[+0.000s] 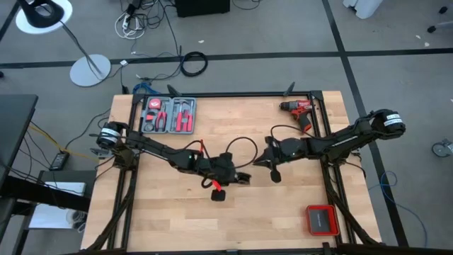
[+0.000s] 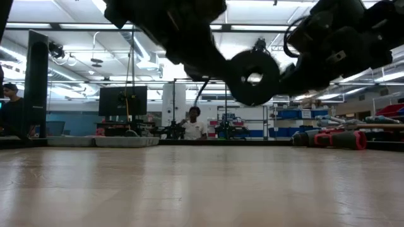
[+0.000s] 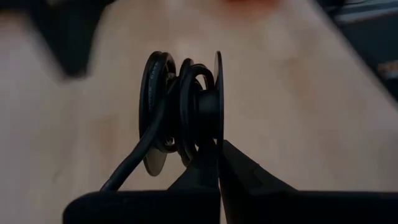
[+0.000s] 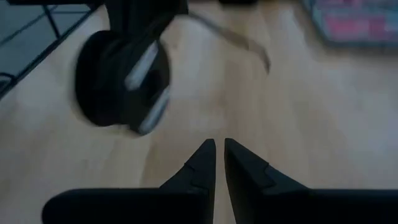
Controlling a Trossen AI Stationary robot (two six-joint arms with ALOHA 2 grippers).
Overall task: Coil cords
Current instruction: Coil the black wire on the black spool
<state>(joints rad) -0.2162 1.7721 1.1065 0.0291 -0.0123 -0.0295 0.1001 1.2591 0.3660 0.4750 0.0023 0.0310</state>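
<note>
A black spool (image 3: 186, 112) carries a few turns of the thin black cord (image 3: 181, 81), and one strand (image 3: 134, 155) trails off it. My left gripper (image 3: 219, 152) is shut on the spool over the table's middle (image 1: 243, 177). In the high view a loop of my left arm's own cable arches over the wood on the far side of both grippers. My right gripper (image 4: 219, 146) stands just right of the spool (image 4: 121, 87) with only a narrow gap between its fingers and nothing in it. The low view shows the spool as a round disc with a hole (image 2: 252, 77). My left gripper pinches the rim of one spool flange (image 3: 217, 134) between its two fingers, the thin disc edge-on in the gap. The fingers come slanting down from the table's left. The spool is lifted clear of the table, its flanges upright.
A red drill (image 1: 301, 113) lies at the far right, a tray of red-handled tools (image 1: 168, 115) at the far left, and a red-and-black case (image 1: 320, 219) at the near right. Black frame rails (image 1: 131, 177) run along the table's sides. A person (image 2: 192, 126) sits in the room beyond.
</note>
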